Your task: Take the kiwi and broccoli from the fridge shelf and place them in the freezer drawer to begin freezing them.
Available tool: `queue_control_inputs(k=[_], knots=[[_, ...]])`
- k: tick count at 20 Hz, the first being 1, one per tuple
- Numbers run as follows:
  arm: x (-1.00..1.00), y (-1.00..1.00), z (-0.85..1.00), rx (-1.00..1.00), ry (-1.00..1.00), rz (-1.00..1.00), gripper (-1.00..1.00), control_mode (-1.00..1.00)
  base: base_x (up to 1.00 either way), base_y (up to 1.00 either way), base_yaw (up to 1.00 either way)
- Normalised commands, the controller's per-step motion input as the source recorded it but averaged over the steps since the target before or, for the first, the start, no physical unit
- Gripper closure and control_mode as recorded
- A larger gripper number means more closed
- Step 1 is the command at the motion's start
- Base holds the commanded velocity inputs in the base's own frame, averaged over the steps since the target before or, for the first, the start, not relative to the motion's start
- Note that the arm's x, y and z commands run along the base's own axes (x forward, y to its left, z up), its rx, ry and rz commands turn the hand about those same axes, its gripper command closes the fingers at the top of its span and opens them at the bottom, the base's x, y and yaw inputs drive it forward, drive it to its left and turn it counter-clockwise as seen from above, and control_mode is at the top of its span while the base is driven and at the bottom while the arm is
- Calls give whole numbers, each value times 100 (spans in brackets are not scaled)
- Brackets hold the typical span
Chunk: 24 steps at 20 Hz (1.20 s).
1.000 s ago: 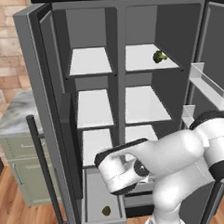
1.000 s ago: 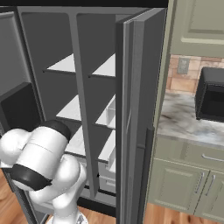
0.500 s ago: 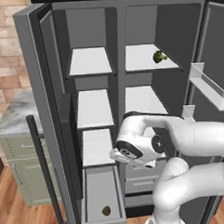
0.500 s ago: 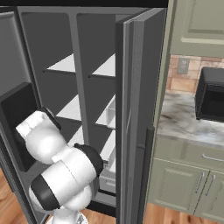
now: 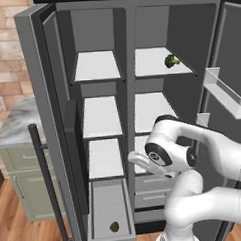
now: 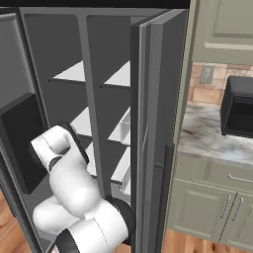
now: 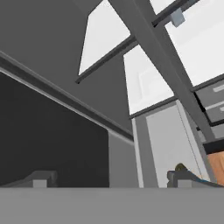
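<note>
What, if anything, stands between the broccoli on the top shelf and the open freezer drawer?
The middle shelves do, and in the left base view my gripper too. The broccoli sits alone on the upper right fridge shelf; the freezer drawer is pulled out at lower left, holding just the kiwi.

The kiwi [image 5: 114,226], a small dull brownish-olive oval, is seen lying on the plain grey floor of the freezer drawer [image 5: 99,209], near its front end; in the hand view it is partly hidden at about 5 o'clock [image 7: 180,168]. The drawer is pulled open, long and narrow. The broccoli [image 5: 171,61], bright green and bumpy, is set on the fridge shelf [image 5: 152,66], toward 2 o'clock in the left base view.
</note>
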Motion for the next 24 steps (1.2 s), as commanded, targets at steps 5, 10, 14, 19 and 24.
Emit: queue_control_inputs(k=[5, 10, 14, 19, 24], knots=[[-1, 6, 51, -40, 2, -14, -100, -100, 0, 0, 0], [-1, 0, 51, -45, 6, -9, -100, -100, 0, 0, 0], [0, -5, 48, -45, 10, -5, -100, -100, 0, 0, 0], [0, -12, 47, -43, 11, -6, -100, -100, 0, 0, 0], [-3, -26, 55, -37, 9, -6, -100, -100, 0, 0, 0]])
